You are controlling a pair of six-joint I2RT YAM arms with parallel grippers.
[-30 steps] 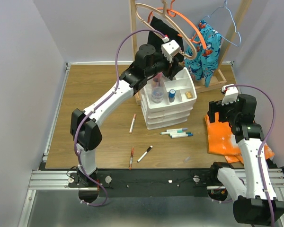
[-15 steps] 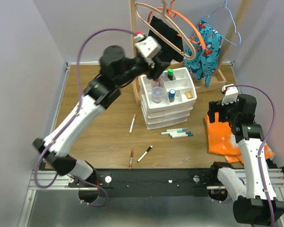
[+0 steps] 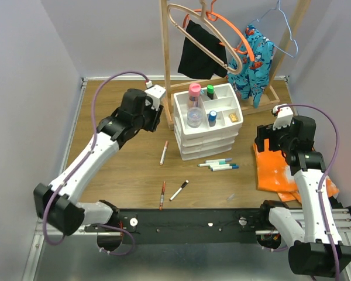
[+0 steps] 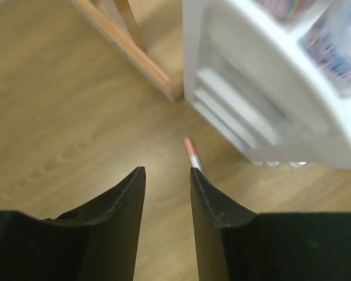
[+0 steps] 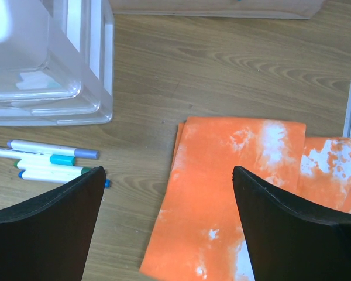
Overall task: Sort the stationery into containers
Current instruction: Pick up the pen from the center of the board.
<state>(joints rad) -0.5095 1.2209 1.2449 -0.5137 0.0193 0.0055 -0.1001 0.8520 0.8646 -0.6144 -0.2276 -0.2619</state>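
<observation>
The left pincer [image 4: 167, 171] hangs empty, fingers narrowly parted. I judge it is going for the red-tipped pen [image 4: 193, 153], which lies just ahead of one finger, beside the organiser [image 4: 263, 88]. Next it must centre over the pen, straddle it and close. The rack post [image 4: 128, 47] ahead-left and the organiser crowd the approach. The right pincer [image 5: 169, 170] gapes wide with the cloth [image 5: 240, 193] below it and the teal pens [image 5: 52, 159] to its left.

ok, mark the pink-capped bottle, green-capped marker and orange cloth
pink-capped bottle [image 3: 194, 89], top external view, on its cap.
green-capped marker [image 3: 210, 90], top external view, on its cap.
orange cloth [image 5: 222, 199], right wrist view, middle of the cloth.
</observation>
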